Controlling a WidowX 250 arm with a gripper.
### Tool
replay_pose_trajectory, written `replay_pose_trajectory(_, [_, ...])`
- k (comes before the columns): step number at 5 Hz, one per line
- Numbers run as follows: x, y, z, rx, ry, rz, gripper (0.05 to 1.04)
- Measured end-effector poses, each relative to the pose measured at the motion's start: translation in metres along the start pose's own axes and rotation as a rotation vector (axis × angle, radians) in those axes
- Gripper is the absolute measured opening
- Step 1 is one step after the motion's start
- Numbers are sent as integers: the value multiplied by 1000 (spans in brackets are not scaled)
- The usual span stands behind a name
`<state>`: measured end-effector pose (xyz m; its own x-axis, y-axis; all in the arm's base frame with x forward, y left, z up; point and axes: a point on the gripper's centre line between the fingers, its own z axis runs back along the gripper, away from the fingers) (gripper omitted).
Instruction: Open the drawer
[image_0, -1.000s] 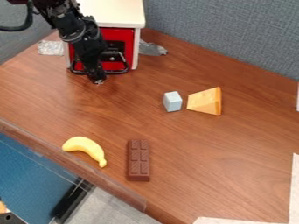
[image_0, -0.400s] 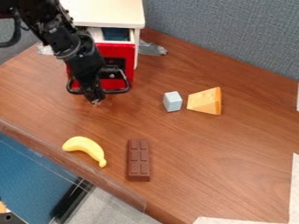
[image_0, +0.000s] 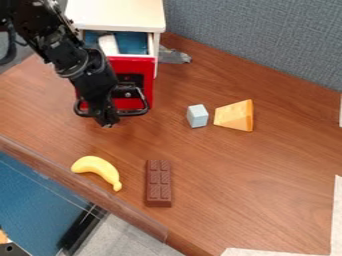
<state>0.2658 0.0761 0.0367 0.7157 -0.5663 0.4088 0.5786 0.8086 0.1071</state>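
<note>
On brown table (image_0: 200, 165), one banana (image_0: 97, 170), one chocolate bar (image_0: 158, 183), one open drawer (image_0: 133, 67)

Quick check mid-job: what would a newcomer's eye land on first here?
Probably the red drawer front at upper left, with the drawer standing open under the white cabinet top and the black gripper at its handle. Next, the yellow banana, lower left.

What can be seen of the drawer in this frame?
The drawer has a red front with a dark panel and a black bar handle. It stands partly pulled out from under the cabinet's white top, showing a blue interior with a white object inside. The gripper is at the handle, the arm crossing the front's left part in the picture.
</note>
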Motion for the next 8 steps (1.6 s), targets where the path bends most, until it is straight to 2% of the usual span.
replay_pose_trajectory(5, [-11,-22,6,-16,12,1,212])
replay_pose_trajectory(6, [-12,-25,6,-35,19,-1,265])
replay_pose_trajectory(7, [-14,-23,10,-33,37,34,545])
replay_pose_trajectory(8, [-8,-10,31,7,69,24,849])
